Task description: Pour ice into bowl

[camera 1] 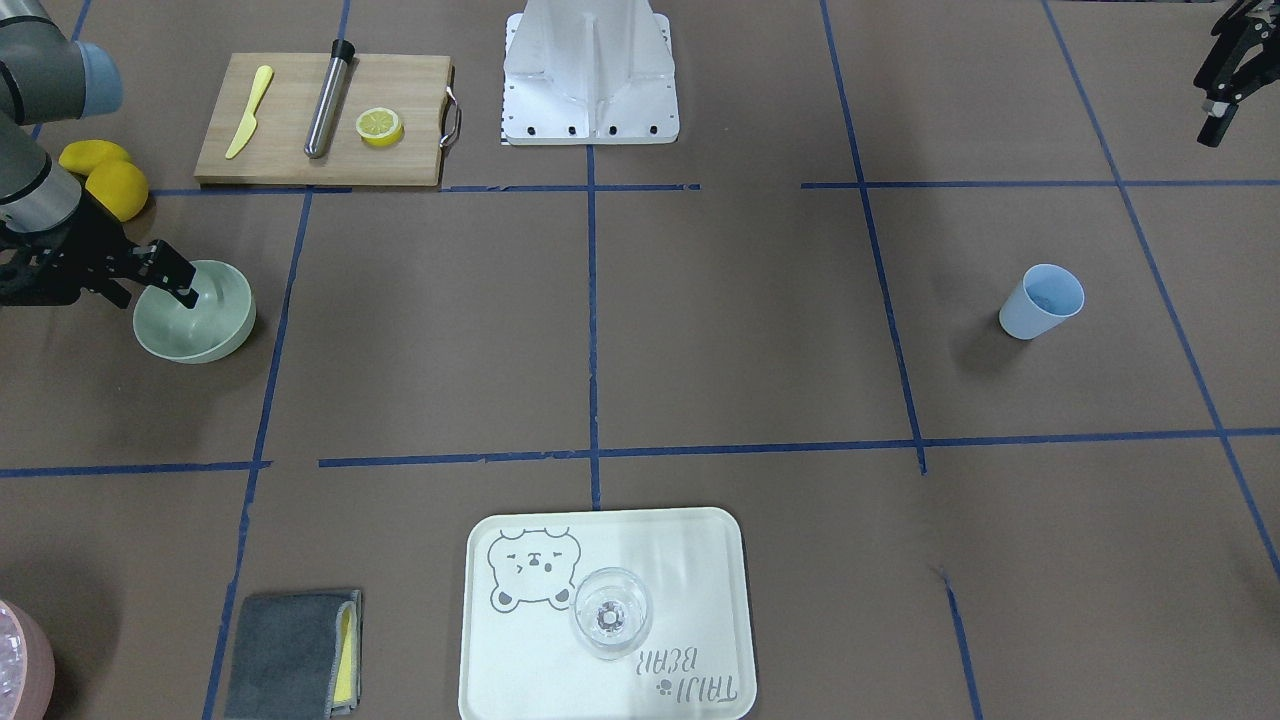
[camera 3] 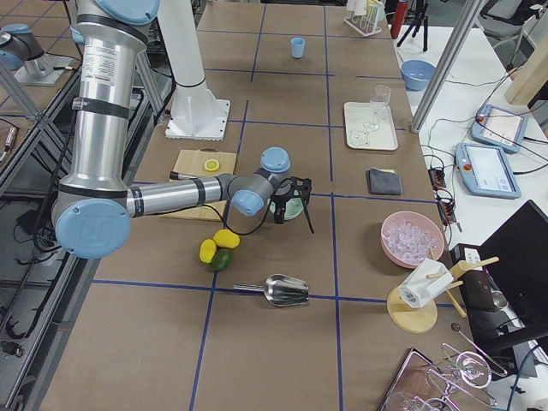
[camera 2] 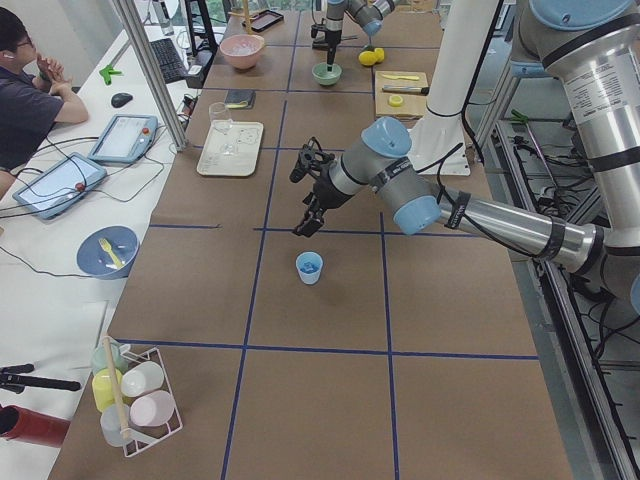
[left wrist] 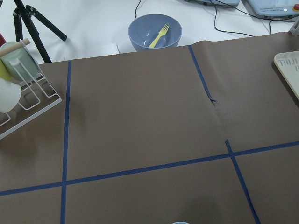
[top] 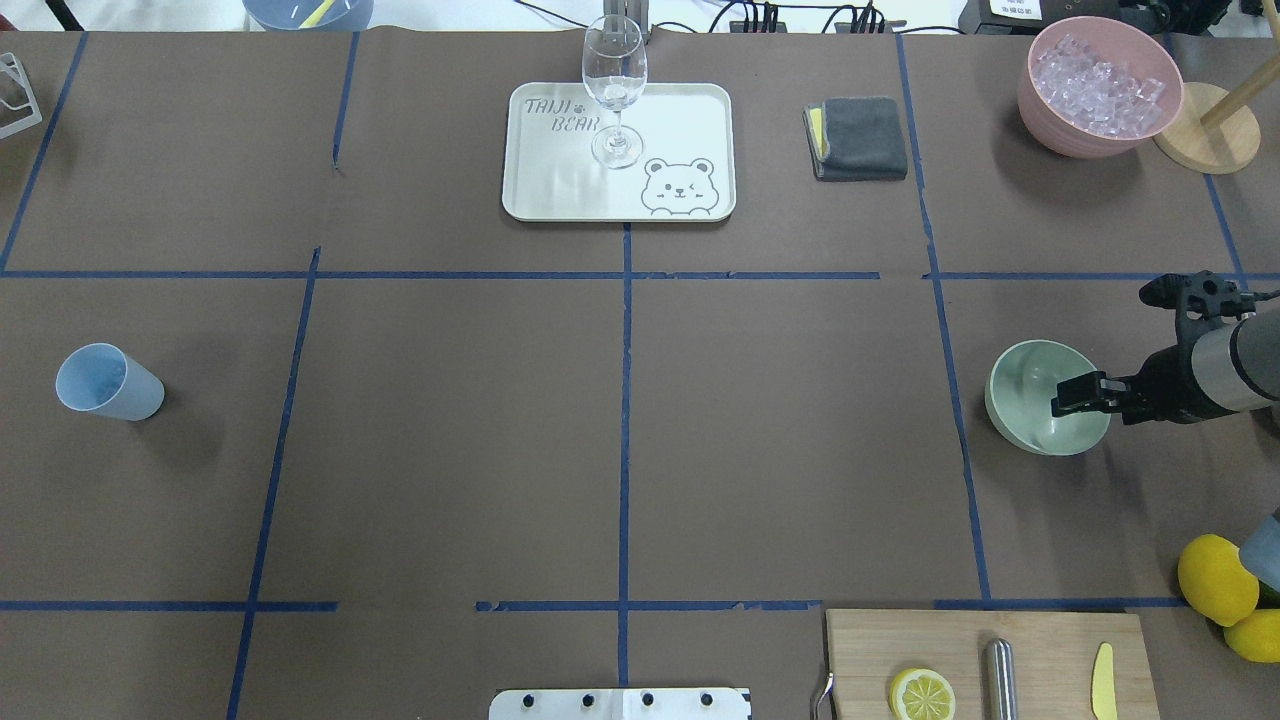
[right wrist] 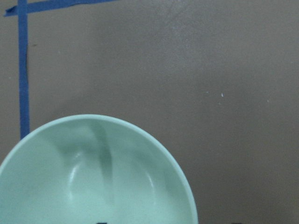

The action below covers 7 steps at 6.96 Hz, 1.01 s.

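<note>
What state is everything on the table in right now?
Bowl: upright, empty, right gripper at its rim, grip unclear.
Ice: piled in the pink bowl.
Cup: upright.
Glass: upright, empty, on the tray.
Lemon half: cut face up on the board.
Cloth: folded.
Left gripper: raised, holding nothing.

The right arm (camera 1: 30, 190) reaches out low, and the right gripper (camera 1: 160, 292) slants downward with its 2 fingers parted. The left arm (camera 2: 480, 215) extends raised, and the left gripper (camera 2: 302, 225) hangs fingertips-down, its finger spacing unclear.
</note>
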Tool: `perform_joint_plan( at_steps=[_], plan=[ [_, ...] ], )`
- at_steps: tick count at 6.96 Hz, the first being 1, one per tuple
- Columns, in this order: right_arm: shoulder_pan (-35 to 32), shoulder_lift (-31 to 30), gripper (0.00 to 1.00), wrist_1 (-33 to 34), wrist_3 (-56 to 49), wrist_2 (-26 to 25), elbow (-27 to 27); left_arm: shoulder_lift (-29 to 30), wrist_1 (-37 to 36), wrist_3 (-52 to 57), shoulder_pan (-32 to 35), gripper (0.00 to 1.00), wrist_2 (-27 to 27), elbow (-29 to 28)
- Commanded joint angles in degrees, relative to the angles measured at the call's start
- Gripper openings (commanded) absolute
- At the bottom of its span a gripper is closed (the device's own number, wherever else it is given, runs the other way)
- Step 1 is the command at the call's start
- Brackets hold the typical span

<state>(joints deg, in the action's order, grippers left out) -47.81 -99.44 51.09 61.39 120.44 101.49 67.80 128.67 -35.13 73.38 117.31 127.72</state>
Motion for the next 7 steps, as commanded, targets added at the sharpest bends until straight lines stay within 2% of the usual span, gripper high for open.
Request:
perform_joint_plan(
  at_steps=[1, 2, 4, 7],
  plan=[
    [0.0, -0.4, 0.21, -0.03, -0.05, 0.15, -0.68, -0.03, 0.44, 0.23, -0.78, 1.0, -1.21, -0.01],
    [-0.09, -0.4, 0.0, -0.03, -0.13, 0.32, -0.42, -0.73, 2.0, -0.03, -0.95, 0.98, -1.3, -0.1],
    [-0.27, -1.1, 0.0, -0.03, -0.13, 1.02, 1.33, -1.61, 4.9, -4.03, -4.97, 0.98, -6.37, -0.1],
    [-2.37, -2.07, 0.0, 0.49, -0.05, 6.2, 5.11, -3.19, 9.82, -13.27, -14.64, 0.98, -15.94, -0.19]
  ],
)
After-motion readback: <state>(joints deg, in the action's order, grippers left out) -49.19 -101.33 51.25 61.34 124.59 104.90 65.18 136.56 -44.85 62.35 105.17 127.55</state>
